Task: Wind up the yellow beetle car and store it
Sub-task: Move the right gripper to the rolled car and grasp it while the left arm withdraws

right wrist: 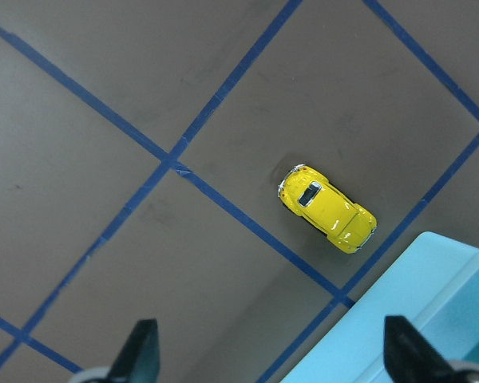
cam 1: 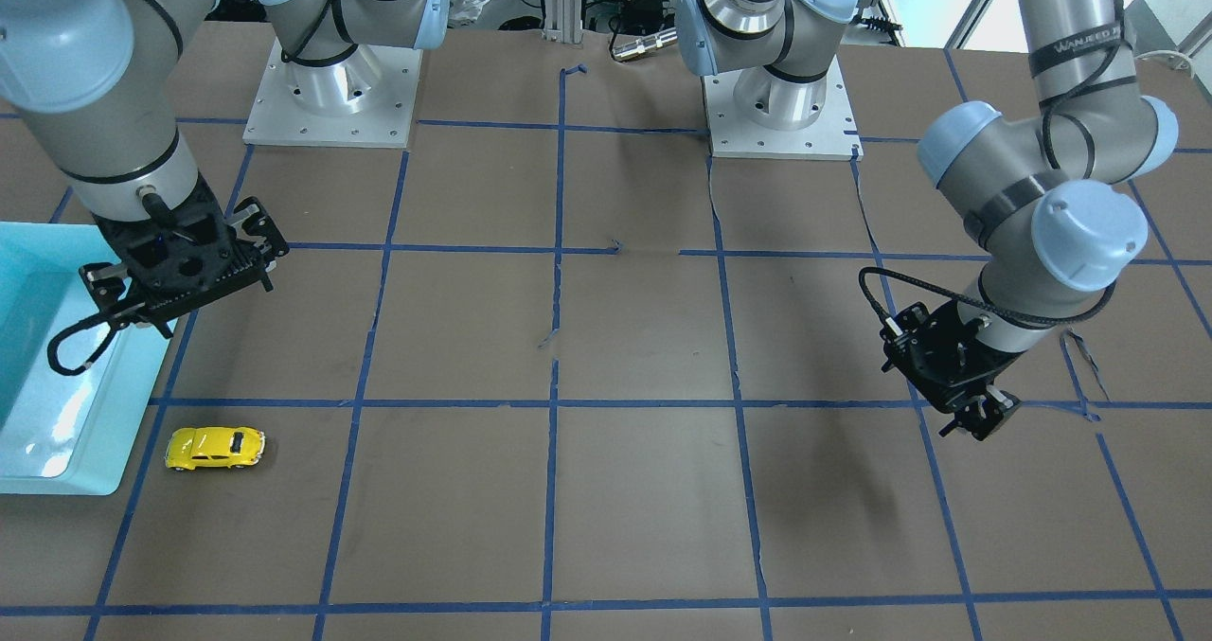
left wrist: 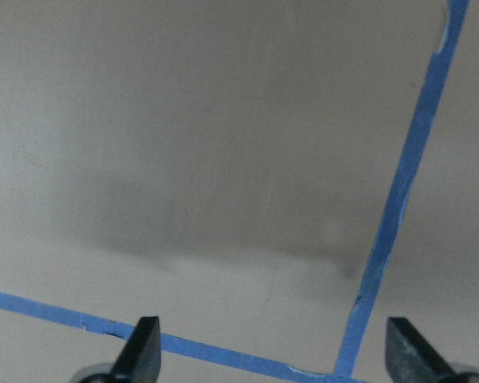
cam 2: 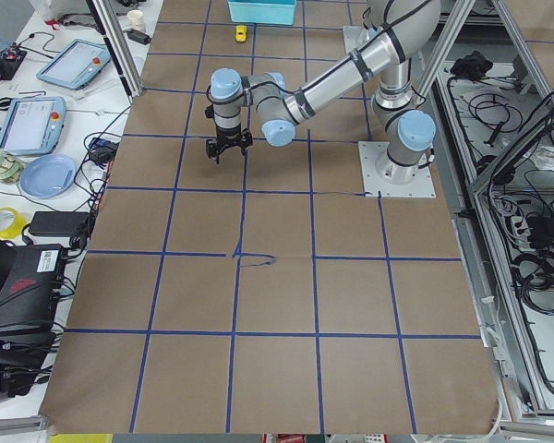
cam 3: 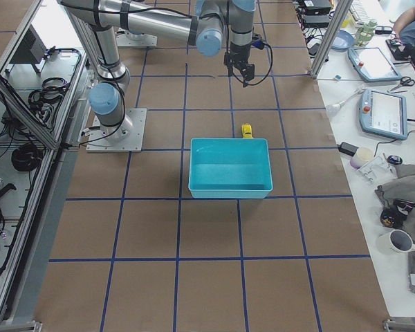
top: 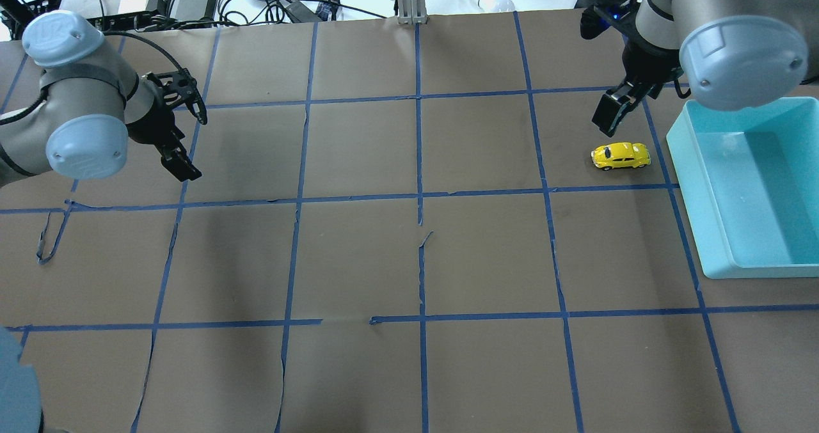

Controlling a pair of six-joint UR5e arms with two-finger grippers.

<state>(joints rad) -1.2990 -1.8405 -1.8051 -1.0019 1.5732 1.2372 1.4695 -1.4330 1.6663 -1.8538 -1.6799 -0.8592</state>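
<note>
Tabletop (top: 358, 260): flat, covered in brown paper, with some seams and small tears.
- Blue tape grid (top: 419, 196): stuck on the paper, dividing it into squares; one strip is loose at the robot's left.
- Yellow beetle car (top: 620, 156): upright on its wheels inside one square, just beside the bin and not touching it.
- Light-blue bin (top: 755, 270): rectangular, open-topped, at the robot's right.
- Two metal base plates (cam 1: 379, 125) (cam 1: 824, 139): bolted at the robot's edge.

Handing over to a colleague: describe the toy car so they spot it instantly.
Find the light-blue bin on the robot's right. Just outside its wall facing mid-table, on brown paper, sits the yellow beetle car. It is the only yellow thing on the paper.
</note>
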